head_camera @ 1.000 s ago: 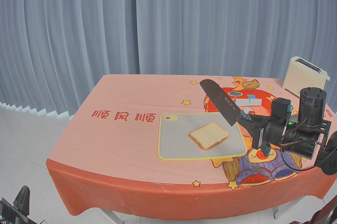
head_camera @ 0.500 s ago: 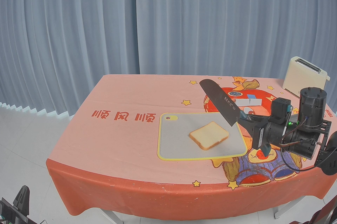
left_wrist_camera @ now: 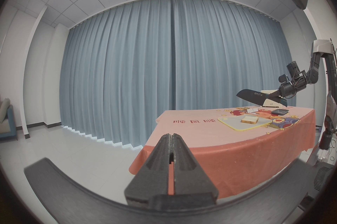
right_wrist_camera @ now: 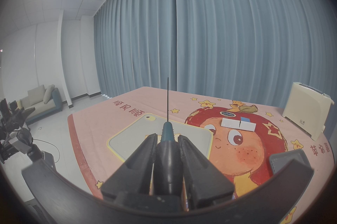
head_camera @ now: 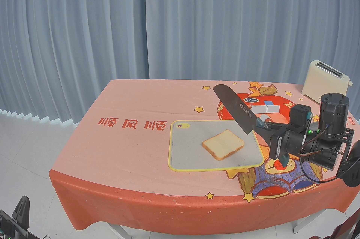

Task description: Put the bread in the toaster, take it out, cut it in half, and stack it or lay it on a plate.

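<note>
A slice of bread (head_camera: 223, 144) lies flat on the grey, yellow-rimmed cutting board (head_camera: 187, 153) at the table's middle. My right gripper (head_camera: 267, 130) hangs just right of the board, shut on the handle of a black knife (head_camera: 236, 108). The blade slants up and away over the board's far right corner, above and behind the bread, clear of it. In the right wrist view the fingers (right_wrist_camera: 140, 165) clamp the handle (right_wrist_camera: 167, 151) and the blade (right_wrist_camera: 167, 98) shows edge-on. The cream toaster (head_camera: 325, 81) stands at the far right corner. My left gripper (left_wrist_camera: 171, 161) is shut and empty, low beside the table's front left.
Small white and blue blocks (head_camera: 265, 108) lie on the cloth between the board and the toaster. A dark grey object (right_wrist_camera: 288, 161) sits on the table near my right arm. The orange tablecloth (head_camera: 131, 153) is bare left of the board. Curtains hang behind.
The left gripper at the lower left edge has shifted slightly; the right gripper, knife and bread have not moved.
</note>
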